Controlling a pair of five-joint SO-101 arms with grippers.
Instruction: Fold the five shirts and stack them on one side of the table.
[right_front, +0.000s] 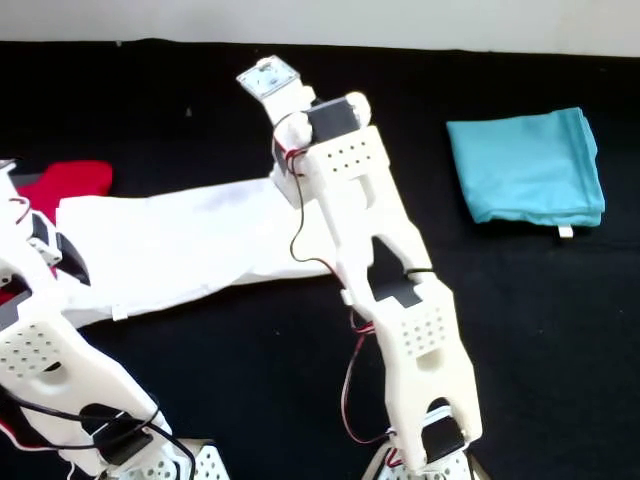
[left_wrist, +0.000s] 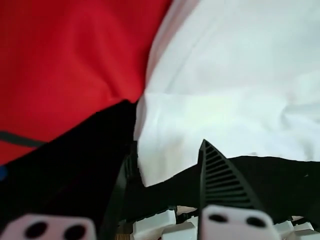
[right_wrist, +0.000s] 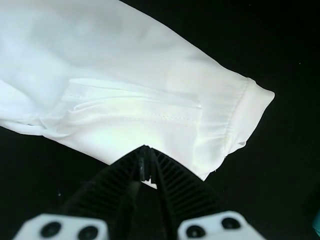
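The white shirt lies stretched over the left of the worktop, overlapping a red shirt. It is light, limp cloth (apt to sag and slip), best pinched at hem corners. The right end effector is closed, empty, above the white shirt. The left end effector gapes empty at the opposite edge. How far the red shirt runs underneath is hidden.
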